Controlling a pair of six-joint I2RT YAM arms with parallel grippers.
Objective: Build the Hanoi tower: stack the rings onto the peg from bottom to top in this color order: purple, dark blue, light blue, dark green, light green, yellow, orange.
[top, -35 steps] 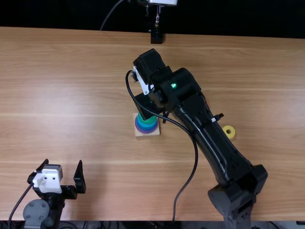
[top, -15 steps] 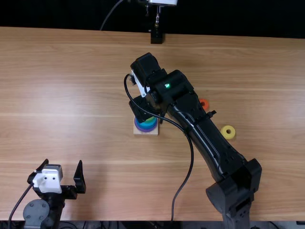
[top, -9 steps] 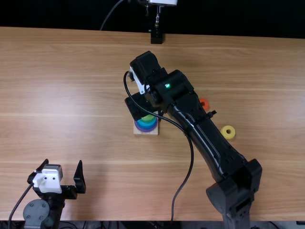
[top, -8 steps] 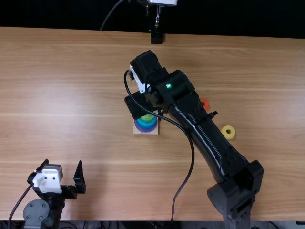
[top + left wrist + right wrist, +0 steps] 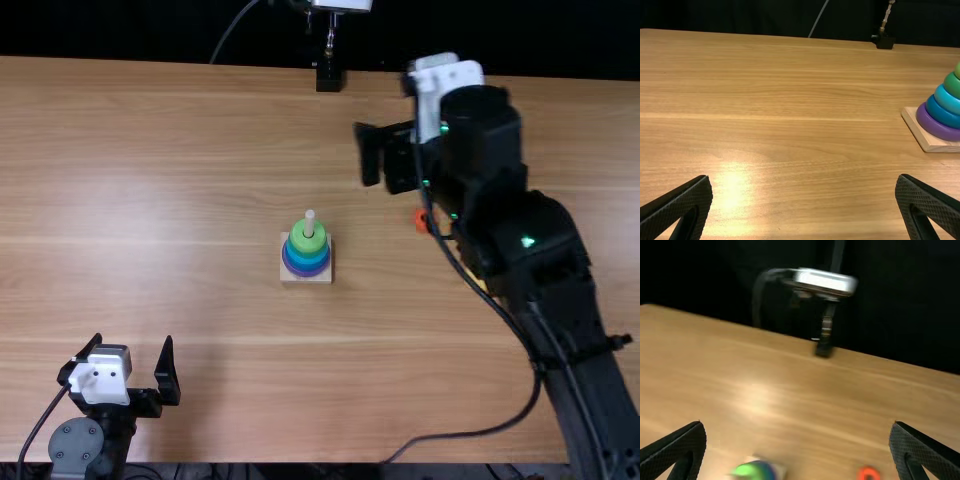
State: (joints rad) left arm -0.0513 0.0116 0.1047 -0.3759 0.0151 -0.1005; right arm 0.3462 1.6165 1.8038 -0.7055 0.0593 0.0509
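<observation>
Five rings sit on one peg: purple ring lowest, then dark blue ring, light blue ring, dark green ring, and light green ring on top. They are well apart from both grippers. The left gripper and the right gripper are both wide open, holding nothing. One orange ring lies near the right one. One yellow ring peeks out by the right arm.

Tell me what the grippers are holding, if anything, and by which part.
Nothing is held: the left gripper and the right gripper are both open, with nothing between their fingers.
</observation>
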